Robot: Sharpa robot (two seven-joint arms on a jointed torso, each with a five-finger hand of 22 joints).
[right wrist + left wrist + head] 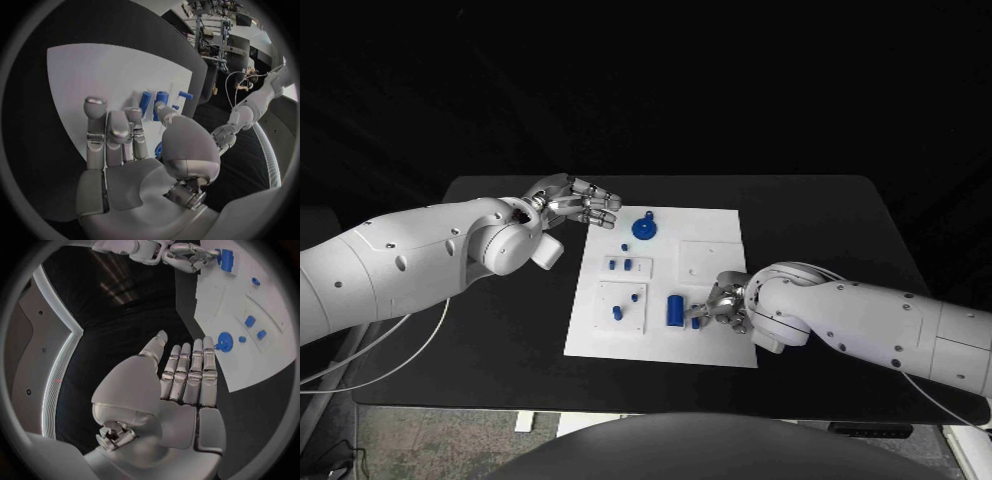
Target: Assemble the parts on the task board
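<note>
Black table (488,330) bears task board (711,290), blue parts (675,308).

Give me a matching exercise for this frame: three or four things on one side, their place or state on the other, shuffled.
Things:
1. left hand
2. right hand
3. round blue part
4. task board

Places or states:
A. at the board's far edge, nearest the left hand
B. white, lying in the middle of the black table
C. open, fingers out, over the board's far left corner
D. low over the board's near right part, beside a tall blue part

Pairs: 1-C, 2-D, 3-A, 4-B
</note>
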